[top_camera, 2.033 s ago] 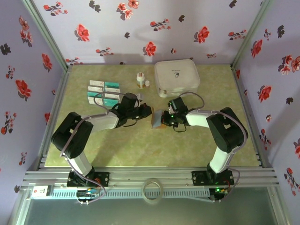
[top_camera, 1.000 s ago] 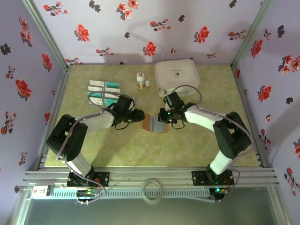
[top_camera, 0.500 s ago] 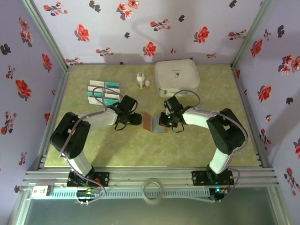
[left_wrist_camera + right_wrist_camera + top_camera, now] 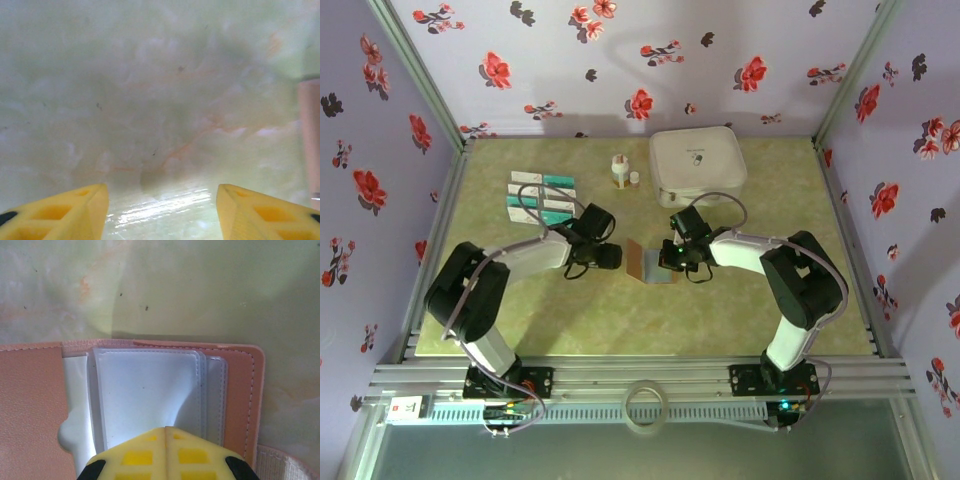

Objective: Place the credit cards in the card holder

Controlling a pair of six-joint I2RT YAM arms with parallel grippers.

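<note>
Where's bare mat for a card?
Bare: near strip of green mat, before the reddish-brown leather card holder, and the right edge. Crowded: centre, left gripper and right gripper flanking the holder; white zip case, teal and white cards behind.

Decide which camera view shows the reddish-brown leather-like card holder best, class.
The right wrist view: the open reddish-brown leather-like card holder lies close up, its clear plastic sleeves plain. The top external view shows the holder small and far off; the left wrist view catches a blurred pinkish edge.

Leathery card holder [image 4: 30, 405], glossy table [image 4: 150, 100]
</note>
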